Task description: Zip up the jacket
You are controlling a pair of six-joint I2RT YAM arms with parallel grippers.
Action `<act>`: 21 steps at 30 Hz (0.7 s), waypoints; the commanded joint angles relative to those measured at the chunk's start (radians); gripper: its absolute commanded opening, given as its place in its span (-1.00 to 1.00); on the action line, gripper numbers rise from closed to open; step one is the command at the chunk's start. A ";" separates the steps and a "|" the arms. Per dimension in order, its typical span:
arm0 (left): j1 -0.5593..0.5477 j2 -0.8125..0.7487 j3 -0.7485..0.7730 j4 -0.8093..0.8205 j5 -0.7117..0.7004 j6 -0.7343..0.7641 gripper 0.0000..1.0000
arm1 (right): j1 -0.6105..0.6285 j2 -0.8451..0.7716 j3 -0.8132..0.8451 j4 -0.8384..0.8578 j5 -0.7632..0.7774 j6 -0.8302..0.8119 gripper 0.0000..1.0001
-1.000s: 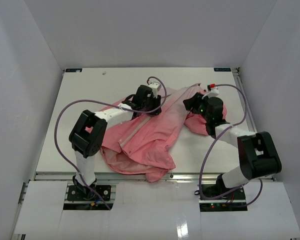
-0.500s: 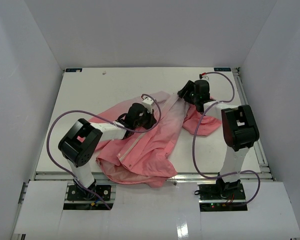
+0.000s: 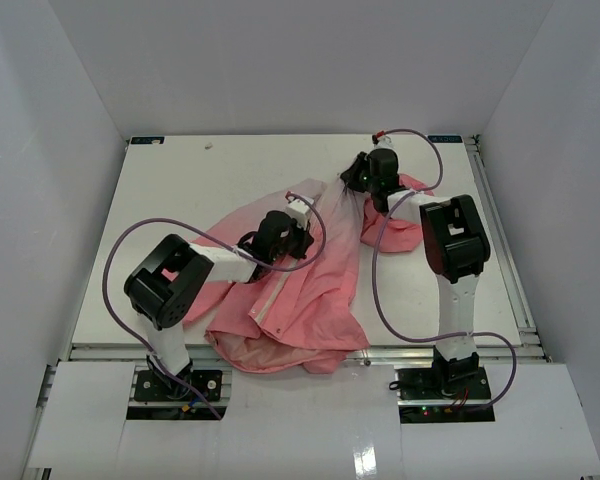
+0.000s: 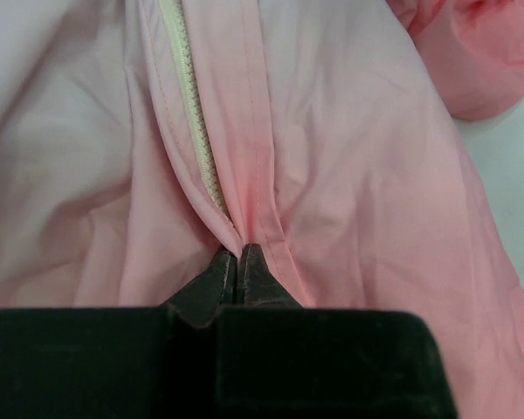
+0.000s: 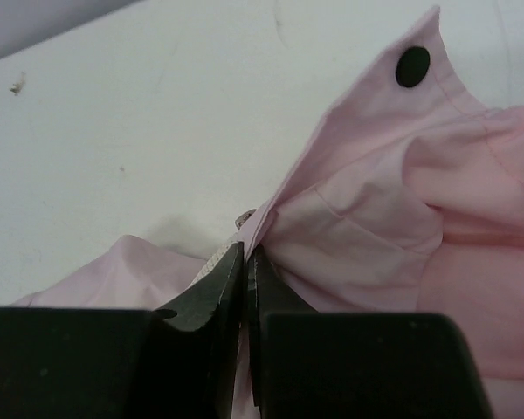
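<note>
The salmon-pink jacket [image 3: 310,290] lies rumpled across the middle of the white table, its pale zipper edge [image 3: 272,305] running from the near hem up toward the far right. My left gripper [image 3: 302,240] is shut on the jacket's front edge, pinching a fold of pink fabric [image 4: 271,157] just below the cream zipper teeth [image 4: 192,113]. My right gripper [image 3: 360,178] is shut on the jacket's upper edge near the collar, pinching the pale pink cloth [image 5: 358,227]. A small metal piece [image 5: 243,218] peeks out just above its tips. A dark snap stud [image 5: 412,66] sits on a flap beyond.
The white table [image 3: 200,190] is walled in by white panels on three sides. A small scrap [image 3: 209,145] lies near the far left edge. Purple cables loop from both arms over the jacket and table.
My right arm has reached farther back and its gripper has shut on the collar edge. My left gripper has moved slightly toward the near side with its pinched fold. The jacket is pulled straighter.
</note>
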 commanded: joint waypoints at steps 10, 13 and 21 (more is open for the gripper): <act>-0.046 -0.233 -0.166 0.006 -0.126 -0.057 -1.00 | -0.030 -0.349 -0.431 0.309 -0.127 0.032 -0.84; -0.107 -0.207 -0.293 0.078 -0.189 -0.138 -1.00 | -0.015 -0.365 -0.661 0.420 -0.106 0.086 -0.84; -0.138 -0.292 -0.422 0.035 -0.318 -0.267 -1.00 | 0.028 -0.434 -0.940 0.519 0.019 0.101 -0.64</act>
